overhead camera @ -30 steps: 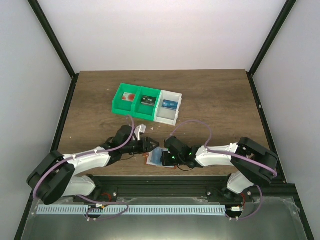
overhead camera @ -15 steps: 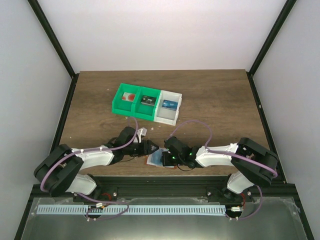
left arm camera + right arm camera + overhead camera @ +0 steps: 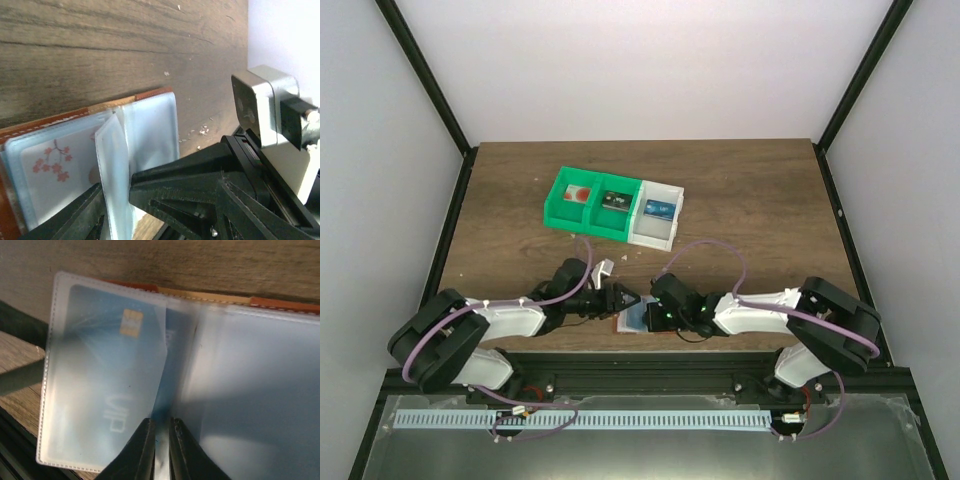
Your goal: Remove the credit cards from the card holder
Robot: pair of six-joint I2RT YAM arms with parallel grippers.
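My right pincer (image 3: 160, 426) pinched a clear sleeve (image 3: 116, 155) of the reddish-brown card holder (image 3: 632, 318), open at the table's (image 3: 770, 200) near edge. A blossom-printed card (image 3: 55, 162) and a blue card (image 3: 100, 370) showed inside.

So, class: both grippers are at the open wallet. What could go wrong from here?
1. The right gripper seems to pinch the clear sleeve, not the blue card inside; pulling may lift the whole card holder.
2. The card holder lies near the front edge of the table; a tug could drag it off.
3. The left gripper works close beside the right one; they could collide.
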